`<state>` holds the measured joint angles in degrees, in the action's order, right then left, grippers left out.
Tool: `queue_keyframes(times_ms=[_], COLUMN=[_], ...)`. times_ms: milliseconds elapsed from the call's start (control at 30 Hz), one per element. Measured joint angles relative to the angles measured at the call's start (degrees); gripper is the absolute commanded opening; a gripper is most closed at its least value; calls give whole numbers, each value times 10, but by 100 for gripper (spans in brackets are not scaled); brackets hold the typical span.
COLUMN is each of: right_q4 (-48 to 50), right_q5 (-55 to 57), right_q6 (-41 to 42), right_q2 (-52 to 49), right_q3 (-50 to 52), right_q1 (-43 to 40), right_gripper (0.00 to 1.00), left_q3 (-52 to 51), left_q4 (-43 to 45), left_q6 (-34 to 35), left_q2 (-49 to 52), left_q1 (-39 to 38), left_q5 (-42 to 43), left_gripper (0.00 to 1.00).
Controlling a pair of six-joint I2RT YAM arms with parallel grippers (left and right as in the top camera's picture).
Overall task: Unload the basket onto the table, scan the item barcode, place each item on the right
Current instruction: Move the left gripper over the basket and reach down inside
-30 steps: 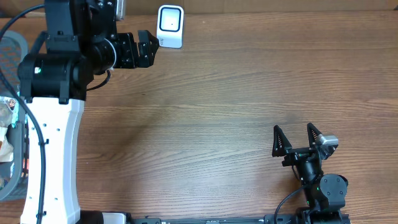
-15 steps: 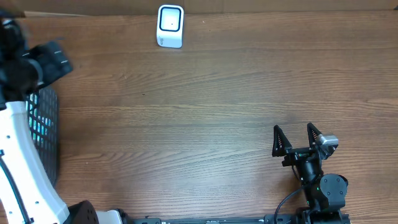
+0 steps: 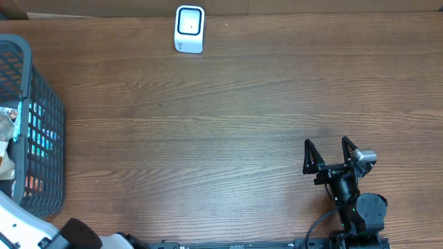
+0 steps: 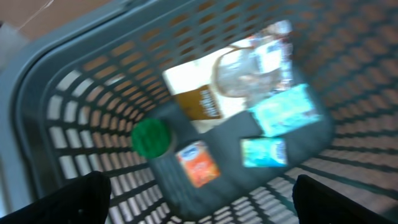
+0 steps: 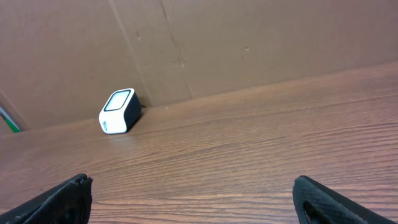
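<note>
The white barcode scanner [image 3: 189,29] stands at the table's far edge, also in the right wrist view [image 5: 118,111] against a cardboard wall. A grey mesh basket [image 3: 41,111] at the left edge holds the items. My left gripper [image 4: 199,205] hangs open above the basket [image 4: 74,118], its dark fingertips [image 4: 81,196] wide apart and empty. Below it, blurred, lie a green round lid [image 4: 150,138], an orange packet [image 4: 198,163], two teal packets [image 4: 283,111] and a white-and-brown box [image 4: 199,93]. My right gripper [image 3: 325,144] rests open and empty at the near right.
A white link of the left arm [image 3: 21,232] shows at the overhead view's bottom left corner. Brown cardboard [image 5: 249,43] walls the table's far side behind the scanner. Wood tabletop [image 3: 228,124] stretches between basket, scanner and right arm.
The left arm swung from beside the scanner to the left and out of the overhead view, uncovering the basket. The right arm has not moved.
</note>
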<state>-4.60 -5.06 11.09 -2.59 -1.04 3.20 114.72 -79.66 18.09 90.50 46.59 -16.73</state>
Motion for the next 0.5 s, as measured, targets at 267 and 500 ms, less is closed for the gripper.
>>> queue_keyframes(times_ms=[267, 500], right_q4=[0, 0], right_q5=[0, 0], right_q6=[0, 0], right_q2=[0, 0], right_q3=[0, 0], right_q1=[0, 0], right_gripper=[100, 100], left_q3=[-87, -136], left_q4=[44, 69], left_q6=[-3, -18], left_q2=[26, 26], left_q1=[58, 60], left_q5=[2, -8], left_gripper=[95, 95])
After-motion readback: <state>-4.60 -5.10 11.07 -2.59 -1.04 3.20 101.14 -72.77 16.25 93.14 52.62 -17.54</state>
